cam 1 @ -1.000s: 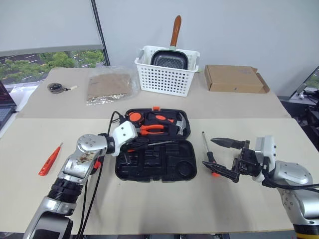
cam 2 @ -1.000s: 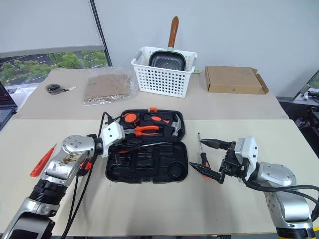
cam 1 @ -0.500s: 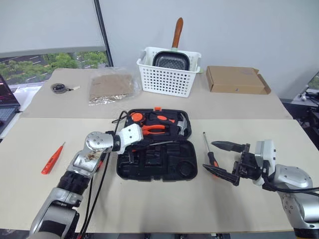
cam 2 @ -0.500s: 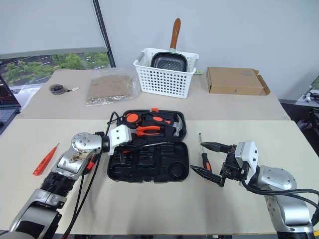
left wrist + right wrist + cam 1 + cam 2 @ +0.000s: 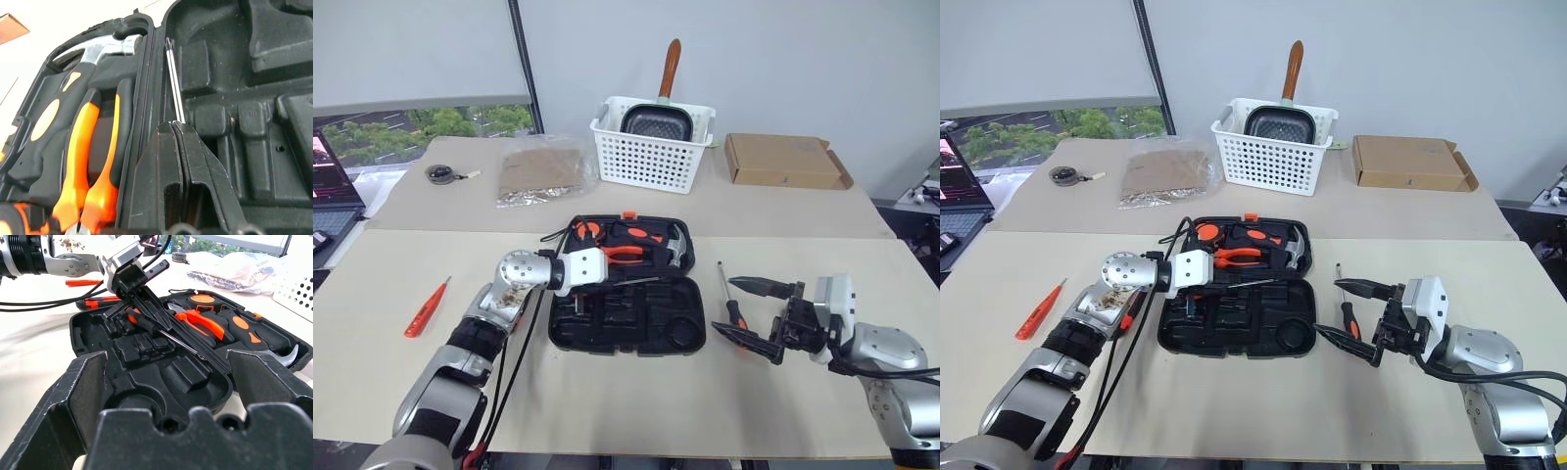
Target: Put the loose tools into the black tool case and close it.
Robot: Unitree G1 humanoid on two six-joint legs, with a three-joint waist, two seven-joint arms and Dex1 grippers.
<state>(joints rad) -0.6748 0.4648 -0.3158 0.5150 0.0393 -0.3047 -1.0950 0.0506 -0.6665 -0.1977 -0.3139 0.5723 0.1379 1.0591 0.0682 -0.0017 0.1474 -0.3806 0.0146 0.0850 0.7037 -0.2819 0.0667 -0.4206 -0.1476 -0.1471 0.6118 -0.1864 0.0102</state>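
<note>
Beige worktop (image 5: 636, 401) stands before a grey wall, with a window at about 10 o'clock. At the centre lies the case (image 5: 628, 315), open, its lid half toward 12 o'clock; pliers (image 5: 628, 252) and a hammer (image 5: 672, 250) sit in this half.

Left claw (image 5: 619, 278) is shut on a screwdriver (image 5: 168, 337). It holds the black-and-orange handle over the case, and the steel shaft points toward 3 o'clock, along the hinge line. I cannot tell if the shaft touches the plastic.

Right claw (image 5: 759, 315) hangs at 3 o'clock from the case, fingers wide apart, nothing between them. A second screwdriver (image 5: 728, 303) lies on the worktop just beside it, between claw and case.

At 9 o'clock, well apart from the case, a red screwdriver (image 5: 427, 307) lies on the worktop. Toward 12 o'clock stand a white basket (image 5: 651, 157) with a pan (image 5: 653, 119) inside, a cardboard box (image 5: 785, 161) at 1 o'clock and a clear bag (image 5: 544, 169) at 11 o'clock.
</note>
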